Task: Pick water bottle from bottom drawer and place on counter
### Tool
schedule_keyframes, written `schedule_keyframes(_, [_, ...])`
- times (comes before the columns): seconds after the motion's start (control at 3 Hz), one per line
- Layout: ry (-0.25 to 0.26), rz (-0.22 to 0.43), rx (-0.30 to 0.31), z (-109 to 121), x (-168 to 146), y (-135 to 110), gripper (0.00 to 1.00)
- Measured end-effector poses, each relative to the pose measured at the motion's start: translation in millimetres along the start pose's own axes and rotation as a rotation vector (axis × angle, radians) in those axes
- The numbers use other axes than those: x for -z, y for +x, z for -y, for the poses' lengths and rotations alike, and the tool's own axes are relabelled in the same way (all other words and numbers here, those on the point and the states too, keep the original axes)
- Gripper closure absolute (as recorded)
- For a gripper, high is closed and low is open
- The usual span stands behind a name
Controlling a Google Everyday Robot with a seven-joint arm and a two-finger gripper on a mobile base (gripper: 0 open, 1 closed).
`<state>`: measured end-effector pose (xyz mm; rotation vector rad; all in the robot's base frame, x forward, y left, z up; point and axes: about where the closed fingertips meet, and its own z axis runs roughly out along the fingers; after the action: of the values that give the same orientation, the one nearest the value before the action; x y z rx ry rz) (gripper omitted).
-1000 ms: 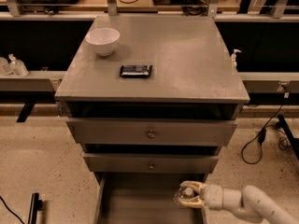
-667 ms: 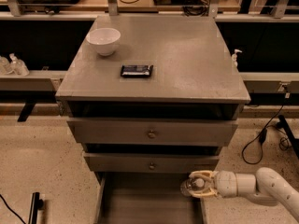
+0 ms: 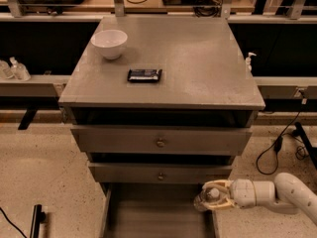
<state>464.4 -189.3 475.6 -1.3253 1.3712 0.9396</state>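
Observation:
The bottom drawer [image 3: 148,213] is pulled out at the foot of the cabinet, and its grey floor shows. My gripper [image 3: 214,197] reaches in from the right, above the drawer's right wall. It is shut on the water bottle [image 3: 210,199], a small clear bottle whose white cap faces the camera. The bottle is held off the drawer floor. The counter [image 3: 198,58] is the grey top of the cabinet, well above the gripper.
A white bowl [image 3: 109,43] and a black packet [image 3: 144,75] lie on the counter's left half. Two wider drawers with knobs [image 3: 160,143] sit above the bottom drawer. A white pump dispenser [image 3: 249,62] stands right of the cabinet. Cables [image 3: 277,148] lie on the floor at right.
My gripper has lifted the bottle a little up and to the right, from inside the drawer to over its right wall. The arm now lies more level.

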Motion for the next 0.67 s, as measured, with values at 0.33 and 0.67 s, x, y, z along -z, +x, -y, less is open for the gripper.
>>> schedule_keyframes(0.33, [-0.096, -0.023, -0.074, -20.7, 35.3, -53.4, 1.00])
schedule_keyframes(0.67, [-0.207, -0.063, -0.082, -28.5, 68.9, -130.1, 1.00])
